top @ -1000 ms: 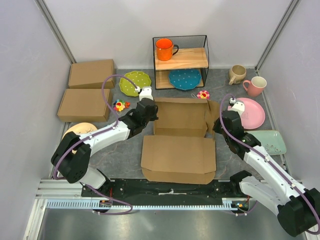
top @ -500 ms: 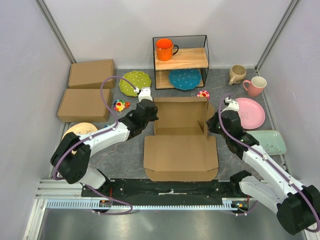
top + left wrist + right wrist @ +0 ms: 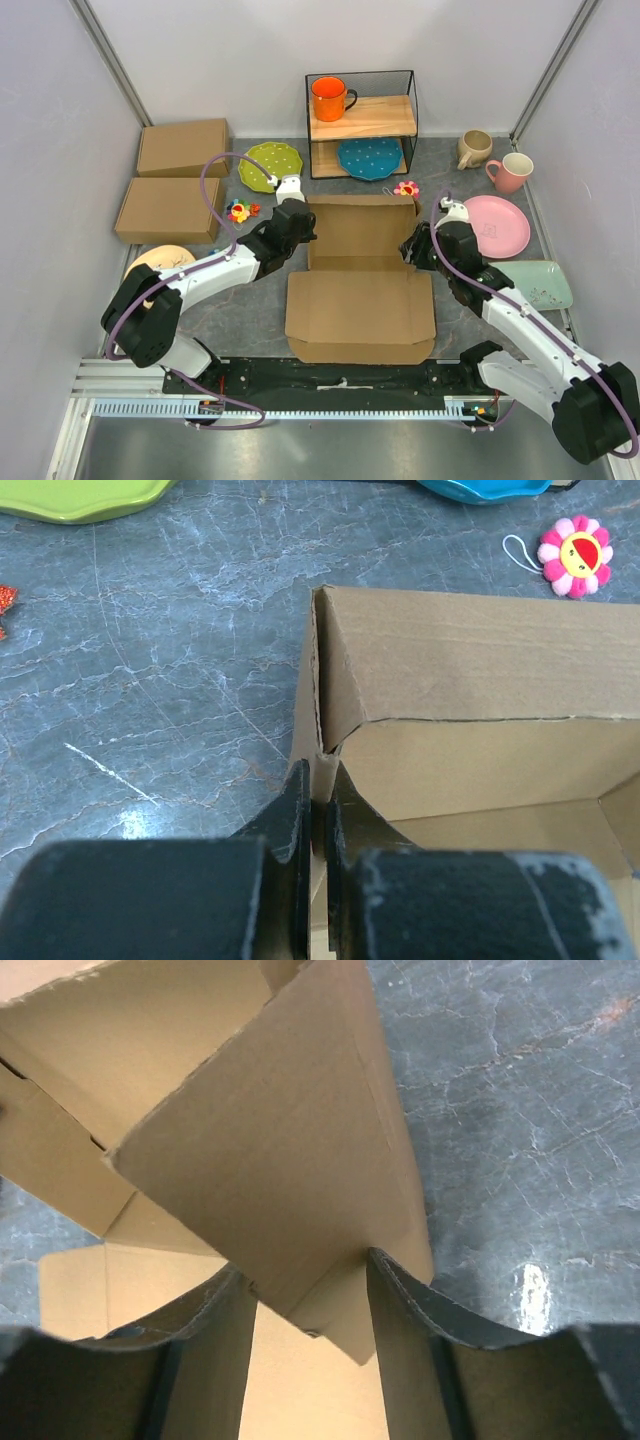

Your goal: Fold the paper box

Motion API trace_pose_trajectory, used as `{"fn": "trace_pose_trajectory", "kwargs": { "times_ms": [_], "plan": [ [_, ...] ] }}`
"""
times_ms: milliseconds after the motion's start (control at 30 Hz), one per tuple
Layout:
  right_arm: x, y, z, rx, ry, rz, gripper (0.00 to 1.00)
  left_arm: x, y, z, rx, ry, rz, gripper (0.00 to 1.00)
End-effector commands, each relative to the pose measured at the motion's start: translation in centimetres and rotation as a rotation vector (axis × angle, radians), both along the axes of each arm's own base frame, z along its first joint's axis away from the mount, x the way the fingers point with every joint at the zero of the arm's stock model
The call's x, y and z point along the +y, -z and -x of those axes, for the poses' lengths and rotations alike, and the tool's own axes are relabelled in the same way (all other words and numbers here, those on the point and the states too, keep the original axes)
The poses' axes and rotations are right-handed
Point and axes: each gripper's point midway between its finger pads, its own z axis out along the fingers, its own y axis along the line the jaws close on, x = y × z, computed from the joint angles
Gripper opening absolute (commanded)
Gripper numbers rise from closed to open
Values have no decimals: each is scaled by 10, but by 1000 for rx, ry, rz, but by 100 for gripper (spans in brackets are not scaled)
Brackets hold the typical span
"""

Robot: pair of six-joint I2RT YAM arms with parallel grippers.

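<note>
The paper box is a brown cardboard mailer lying open mid-table, its back wall raised and its front panel flat. My left gripper is at the box's left rear corner. In the left wrist view this gripper is shut on the thin left side wall of the box. My right gripper is at the right rear corner. In the right wrist view it stands open, with a slanting side flap of the box between its fingers.
Two closed cardboard boxes sit at the left, near a green plate. A wire shelf holds an orange mug and a blue plate. Right: pink plate, two mugs, pale green tray. A flower toy lies behind the box.
My right gripper has opened and shifted left against the box's right wall. The box's right side has shifted slightly. The left arm has stayed put.
</note>
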Motion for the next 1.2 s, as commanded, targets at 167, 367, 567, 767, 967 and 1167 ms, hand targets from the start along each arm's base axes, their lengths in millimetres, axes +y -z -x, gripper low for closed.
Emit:
{"fn": "trace_pose_trajectory", "kwargs": {
  "times_ms": [167, 367, 567, 767, 967, 1167],
  "plan": [
    [-11, -54, 3, -119, 33, -4, 70, 22, 82, 54, 268, 35, -160, 2],
    [-33, -129, 0, -307, 125, -4, 77, 25, 83, 54, 270, 36, -171, 2],
    [-94, -148, 4, -357, 450, 27, 63, 24, 82, 54, 266, 37, -168, 2],
    [-93, -78, -11, -172, 444, 34, 48, 25, 80, 56, 264, 39, -162, 2],
    [-57, -29, -12, -124, 245, -10, 61, 24, 77, 56, 256, 43, -156, 2],
    [-28, -28, -17, -184, 89, -74, 69, 21, 76, 56, 254, 50, -147, 2]
  ]
}}
